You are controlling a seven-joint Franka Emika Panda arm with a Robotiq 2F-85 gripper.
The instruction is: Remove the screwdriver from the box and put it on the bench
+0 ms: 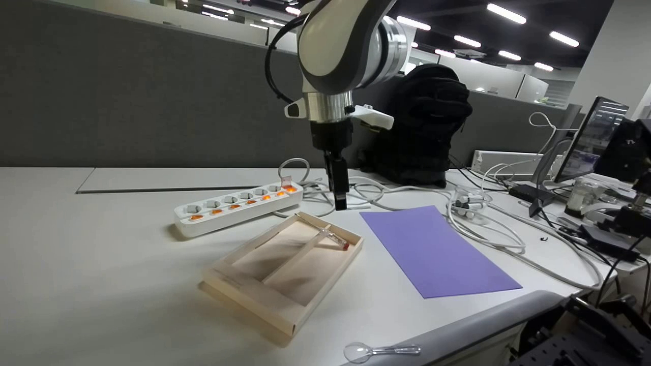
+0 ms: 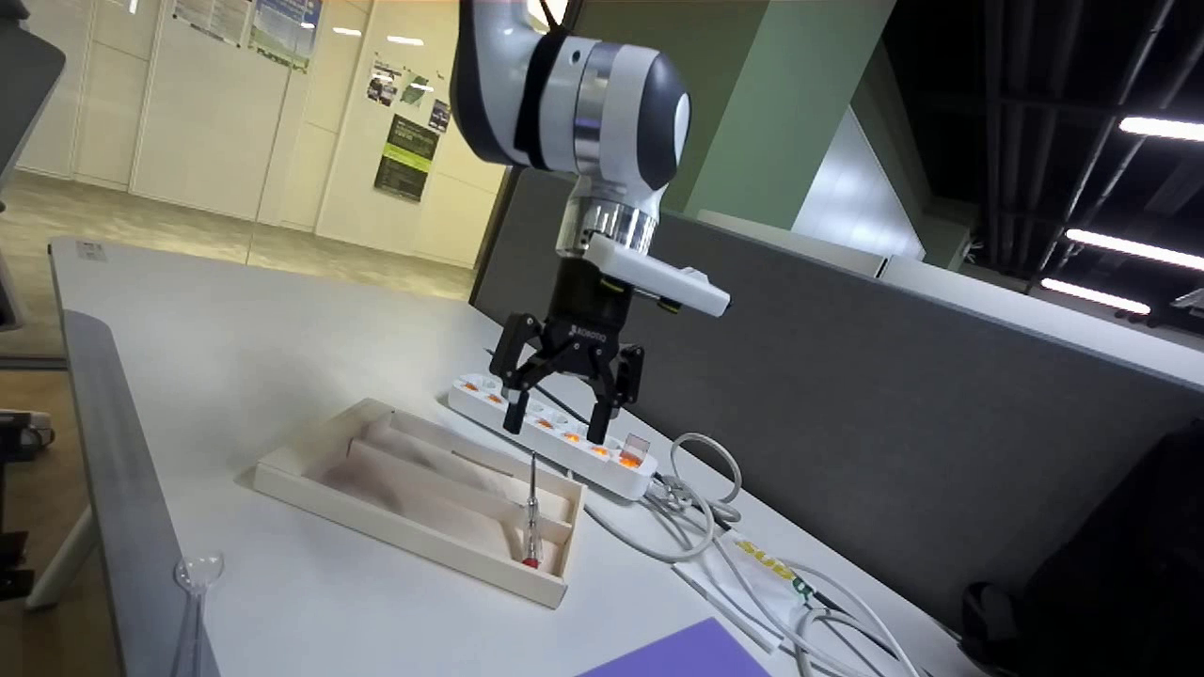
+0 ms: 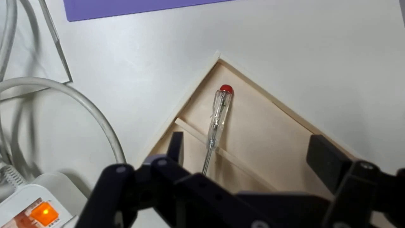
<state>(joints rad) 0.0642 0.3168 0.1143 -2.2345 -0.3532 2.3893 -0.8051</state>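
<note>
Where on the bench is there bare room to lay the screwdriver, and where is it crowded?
In an exterior view, the bench is bare picture-left of the box and power strip, and more narrowly between the box and purple sheet. Crowded: beyond the box and sheet, where the power strip and white cables lie.

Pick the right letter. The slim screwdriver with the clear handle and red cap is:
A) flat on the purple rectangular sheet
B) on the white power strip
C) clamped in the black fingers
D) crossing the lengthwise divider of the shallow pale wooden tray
D: in the wrist view the screwdriver passes over the divider of the tray, and the black fingers stand open without holding it.
</note>
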